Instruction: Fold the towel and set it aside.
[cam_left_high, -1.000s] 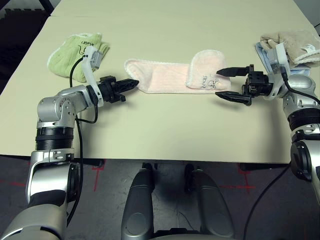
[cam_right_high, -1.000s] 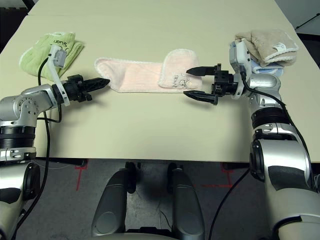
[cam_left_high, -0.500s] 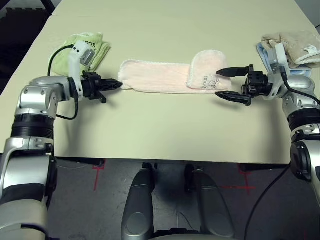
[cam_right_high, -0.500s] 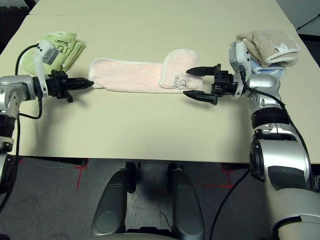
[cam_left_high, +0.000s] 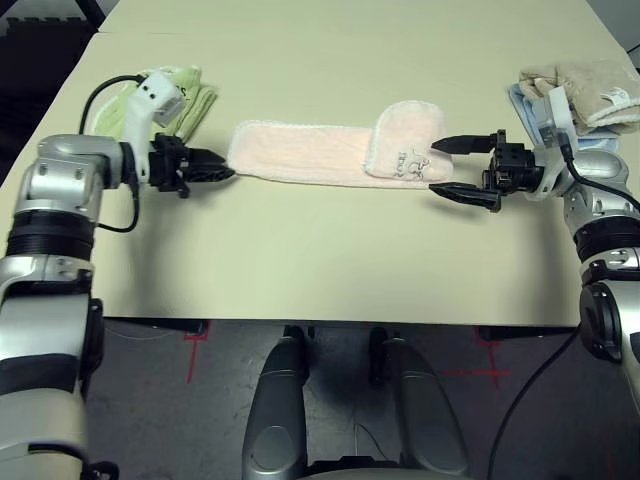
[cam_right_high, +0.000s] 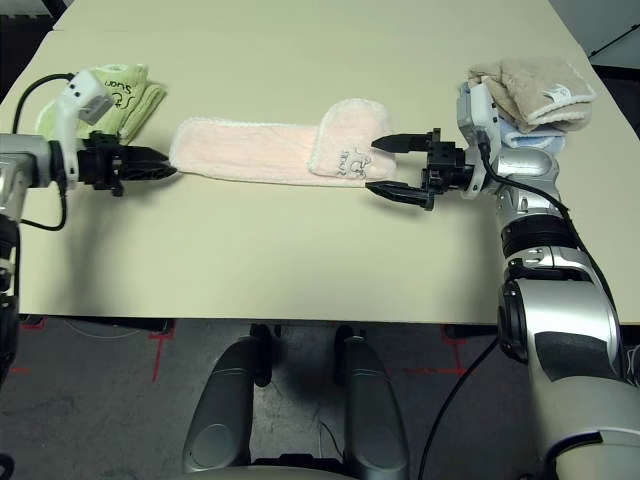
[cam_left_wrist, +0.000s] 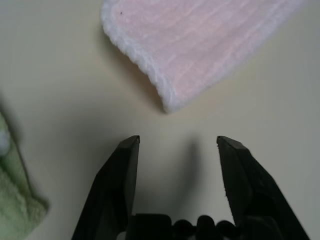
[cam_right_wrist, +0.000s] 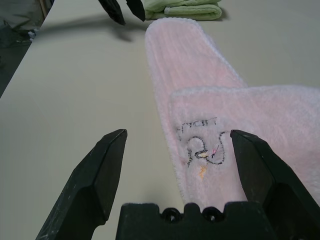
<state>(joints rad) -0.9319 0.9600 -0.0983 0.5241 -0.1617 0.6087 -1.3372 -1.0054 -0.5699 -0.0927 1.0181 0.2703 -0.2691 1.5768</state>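
Observation:
The pale pink towel (cam_left_high: 300, 155) lies as a long strip across the middle of the table. Its right end is folded back over itself into a rounded flap (cam_left_high: 405, 150) with dark stitching. My left gripper (cam_left_wrist: 177, 142) is open just short of the towel's left corner (cam_left_wrist: 167, 102), low over the table and not touching it. My right gripper (cam_left_high: 440, 167) is open at the folded end; the flap's edge (cam_right_wrist: 200, 150) lies between its fingers, which are not closed on it.
A folded light green towel (cam_left_high: 170, 90) sits at the back left, just behind my left wrist. A beige towel (cam_left_high: 585, 78) stacked on a light blue one (cam_right_high: 530, 140) sits at the back right beside my right forearm. Bare table (cam_left_high: 330, 260) stretches to the front edge.
My left gripper drew back to the left, pulling the towel's left end out straighter, then opened and let it go. The right arm has stayed put.

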